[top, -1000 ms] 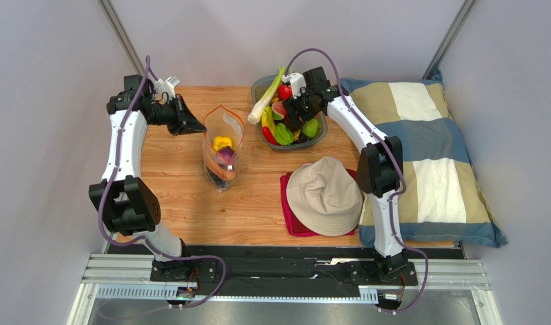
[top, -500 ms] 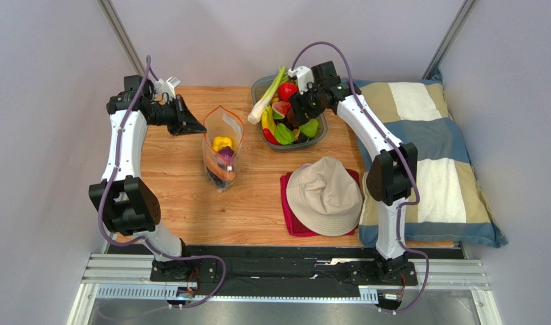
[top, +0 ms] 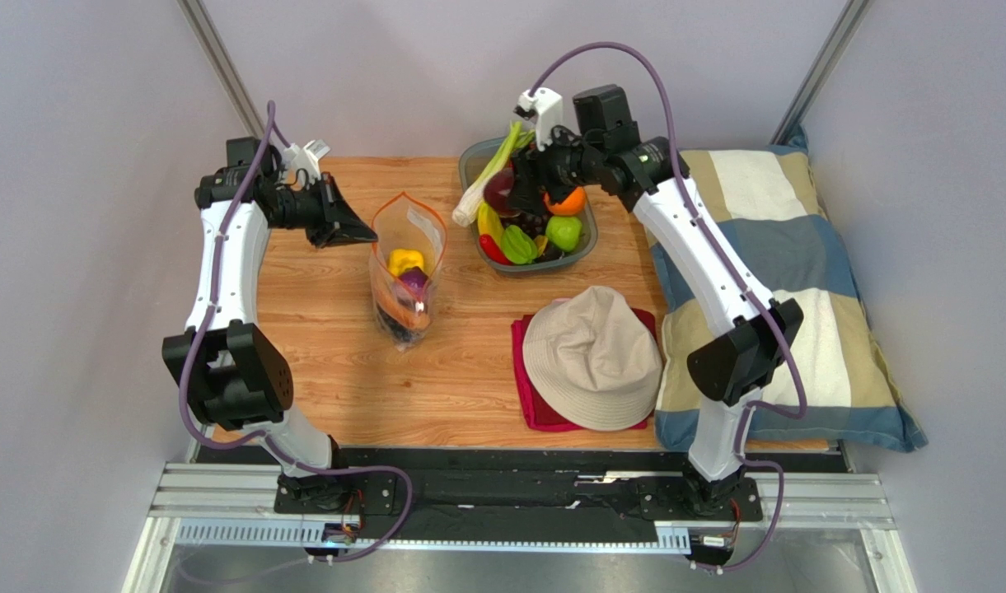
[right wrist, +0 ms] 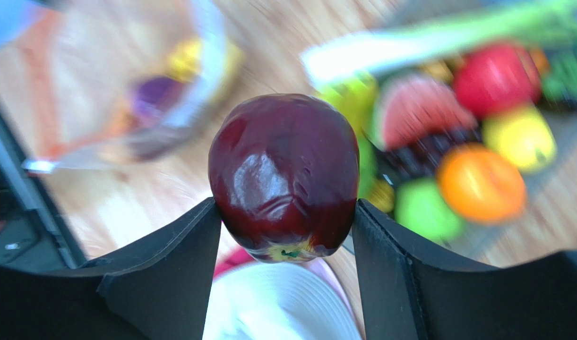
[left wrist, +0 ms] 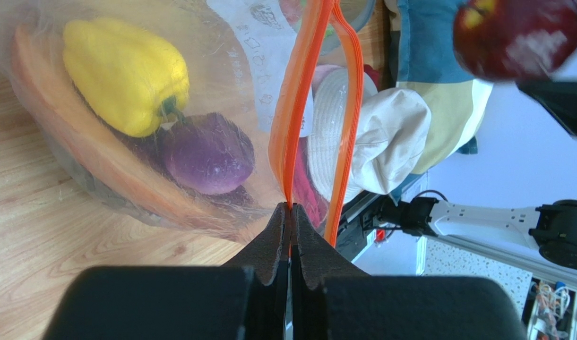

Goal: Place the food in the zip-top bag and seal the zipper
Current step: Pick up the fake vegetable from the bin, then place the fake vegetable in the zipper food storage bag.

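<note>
Dark red apple (right wrist: 284, 177) tight in right gripper (right wrist: 285, 214), seemingly over the bowl (top: 589, 248); left gripper (left wrist: 291, 211) pinched on zipper (left wrist: 297, 106).

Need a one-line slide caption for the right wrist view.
Right hand grips a dark red apple above the wooden table, with the bag and other fruit blurred behind.

We are looking at two slim arms, the left arm (top: 227, 266) and the right arm (top: 687, 241), both wearing white shells over the long links and showing chunky matt-black housings (top: 229, 371) at the joints. A mauve cable (top: 619, 51) is looping along each arm from its black base plate (top: 334, 492), and a small white camera mount (top: 545, 111) is sitting at each wrist. The left gripper (left wrist: 292, 207) and the right gripper (right wrist: 284, 212) are showing broad, smooth black fingers (right wrist: 174, 265) tapering to wedge tips.
</note>
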Robot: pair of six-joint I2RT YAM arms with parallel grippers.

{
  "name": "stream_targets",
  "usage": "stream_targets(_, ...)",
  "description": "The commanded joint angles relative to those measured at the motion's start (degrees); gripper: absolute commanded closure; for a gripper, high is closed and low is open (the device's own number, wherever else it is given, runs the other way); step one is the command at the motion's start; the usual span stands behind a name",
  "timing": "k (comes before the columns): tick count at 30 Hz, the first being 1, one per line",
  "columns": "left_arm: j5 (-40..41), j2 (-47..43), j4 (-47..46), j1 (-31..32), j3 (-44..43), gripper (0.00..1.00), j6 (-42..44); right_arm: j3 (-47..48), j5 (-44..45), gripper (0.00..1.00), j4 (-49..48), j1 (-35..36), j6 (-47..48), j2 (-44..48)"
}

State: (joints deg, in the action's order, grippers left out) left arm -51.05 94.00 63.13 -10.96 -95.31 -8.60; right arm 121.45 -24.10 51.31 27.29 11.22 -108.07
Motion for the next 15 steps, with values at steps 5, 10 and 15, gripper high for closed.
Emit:
stream_targets(5, -2.74, -1.62, -1.61, 0.15, -0.41, 1.0, 0.34, 4.23, -4.47, 0.57, -8.32, 13.65, -0.42, 1.03)
stream_targets(10, -2.83, -2.67, -2.66, 0.15, 0.91, 1.0, -0.36, 6.34, 0.53, 0.57, -9.56, 19.11, 1.34, -3.63)
stream_targets(15, -3.09, -4.17, -3.28, 0.15, 2.4, 1.0, -0.28, 8.01, 5.28, 0.58, -9.56, 20.26, 0.29, -7.67)
